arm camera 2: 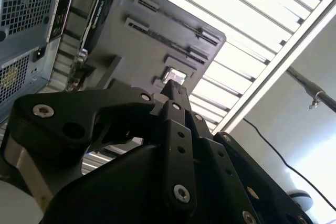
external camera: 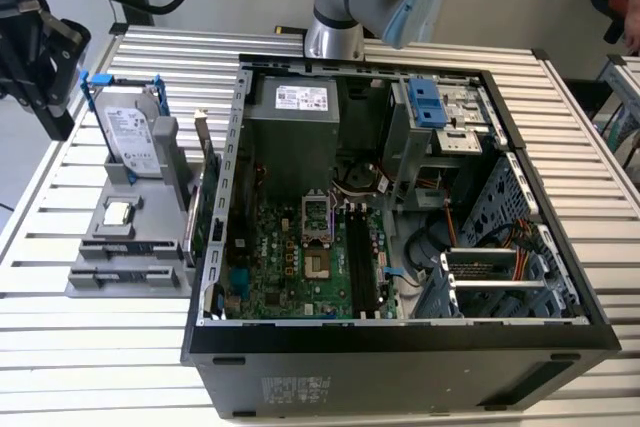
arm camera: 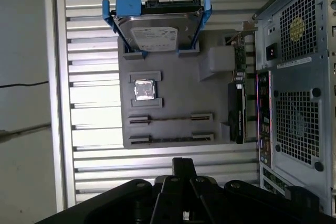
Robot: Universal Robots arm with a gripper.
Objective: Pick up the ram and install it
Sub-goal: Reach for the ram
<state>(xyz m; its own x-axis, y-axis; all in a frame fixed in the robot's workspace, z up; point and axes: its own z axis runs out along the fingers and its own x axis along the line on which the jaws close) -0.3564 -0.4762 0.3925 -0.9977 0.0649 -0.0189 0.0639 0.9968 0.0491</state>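
Hand [arm camera: 181, 163] pinched closed, empty — above table [arm camera: 94, 156] beside tray [arm camera: 173, 93] — ram still in tray.

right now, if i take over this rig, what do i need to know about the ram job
The gripper hangs outside the computer case, over the table by the gray fixture. Open or shut: shut.
The ram: the fixture's two long slots each hold a stick. I can't tell whether a stick sits in the motherboard slots.
Done: pickup isn't finished, judging by the filled slots.
Left: pick up the ram and seat it.
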